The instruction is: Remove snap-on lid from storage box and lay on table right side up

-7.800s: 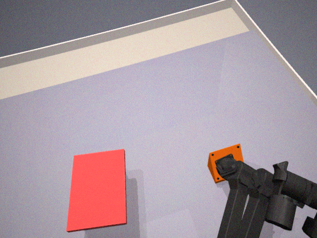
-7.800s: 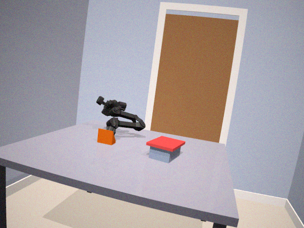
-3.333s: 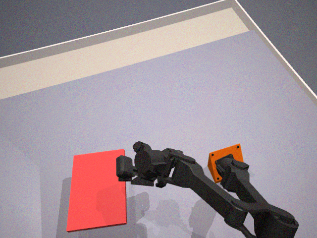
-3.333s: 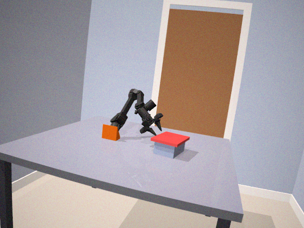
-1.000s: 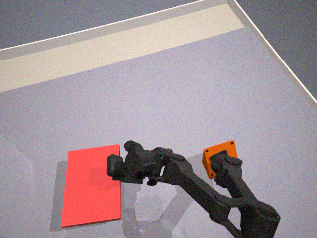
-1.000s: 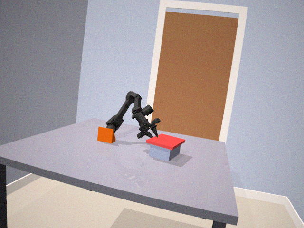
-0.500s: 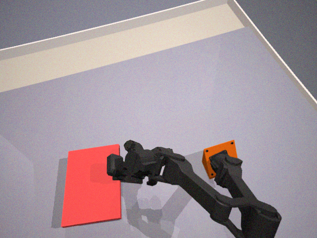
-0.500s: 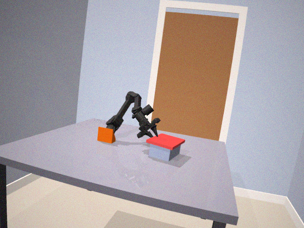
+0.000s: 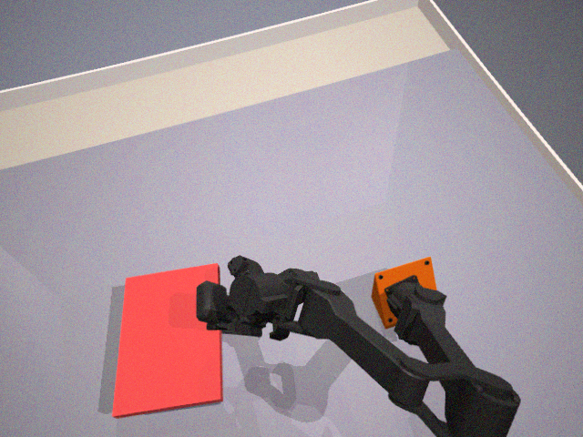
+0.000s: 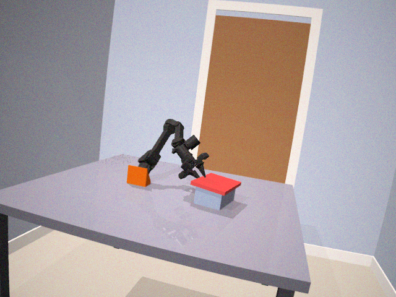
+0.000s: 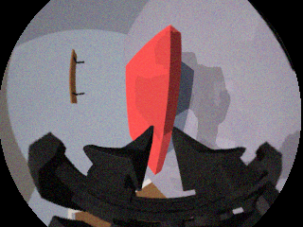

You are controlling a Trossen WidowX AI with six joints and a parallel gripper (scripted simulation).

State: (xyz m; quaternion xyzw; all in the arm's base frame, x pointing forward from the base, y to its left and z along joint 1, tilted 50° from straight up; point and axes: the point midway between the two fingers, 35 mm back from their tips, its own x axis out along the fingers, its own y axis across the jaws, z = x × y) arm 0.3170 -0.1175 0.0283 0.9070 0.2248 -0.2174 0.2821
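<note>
Exterior: end effector (image 9: 214, 324) (image 10: 202, 176) (image 11: 162, 129) angled down, gripping red lid (image 9: 164, 348) (image 10: 217, 182) (image 11: 149, 85) by edge.

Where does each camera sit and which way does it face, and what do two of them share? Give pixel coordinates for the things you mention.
Top: above the table, looking down on the red lid (image 9: 164, 348) (image 10: 215, 183) (image 11: 149, 90), arm and orange base block (image 9: 412, 270) (image 10: 137, 176).
Exterior: off to the side above table height, facing the door (image 10: 255, 96); most of the arm shows.
Wrist: on the arm near the pincer (image 9: 211, 305) (image 10: 203, 176) (image 11: 163, 128), looking past its fingers, shut on the lid's edge.
Shared: top and exterior both show lid, arm and orange block.
</note>
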